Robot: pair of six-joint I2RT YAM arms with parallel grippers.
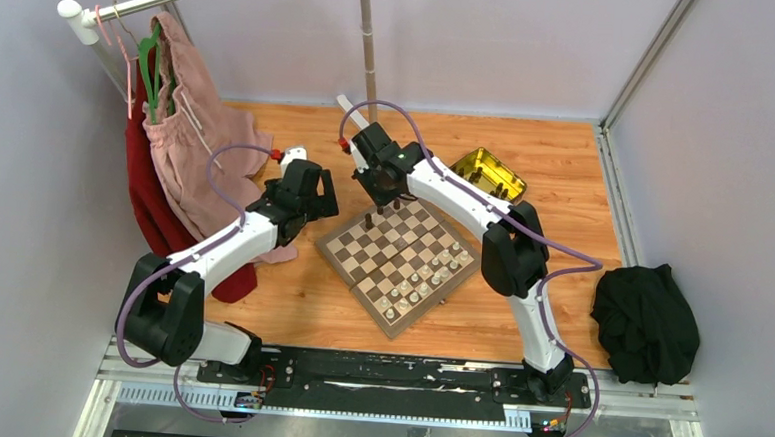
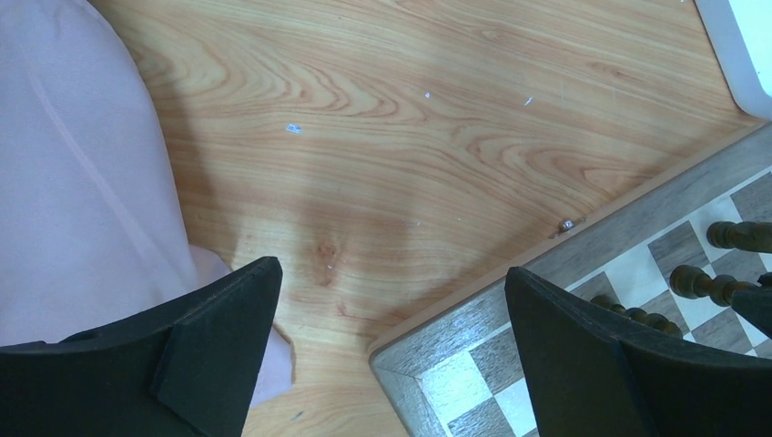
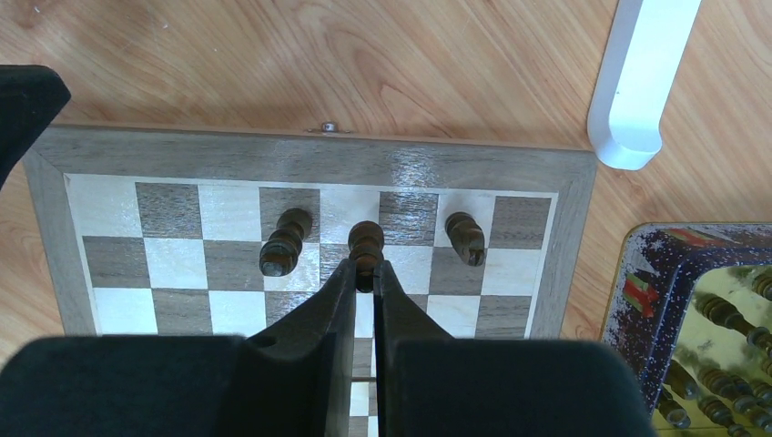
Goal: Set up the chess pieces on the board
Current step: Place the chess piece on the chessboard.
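Note:
The board (image 1: 328, 245) lies turned like a diamond mid-table. Several pale pieces (image 1: 431, 276) stand on its near-right side. My right gripper (image 1: 379, 194) is over the board's far edge. In the right wrist view it (image 3: 366, 269) is shut on a dark piece (image 3: 367, 237) in the back rows of the board (image 3: 273, 155). Two other dark pieces (image 3: 284, 241) (image 3: 465, 237) stand either side of it. My left gripper (image 1: 316, 201) is open and empty; in the left wrist view it (image 2: 391, 284) hovers beside the board's left corner (image 2: 428, 360).
A yellow-gold tin (image 1: 488, 174) with several dark pieces (image 3: 728, 314) sits right of the board. Pink and red garments (image 1: 197, 138) hang on a rack at left, with pink cloth (image 2: 73, 182) beside the left fingers. A black cloth (image 1: 648, 322) lies far right. A white post foot (image 3: 642, 73) is behind the board.

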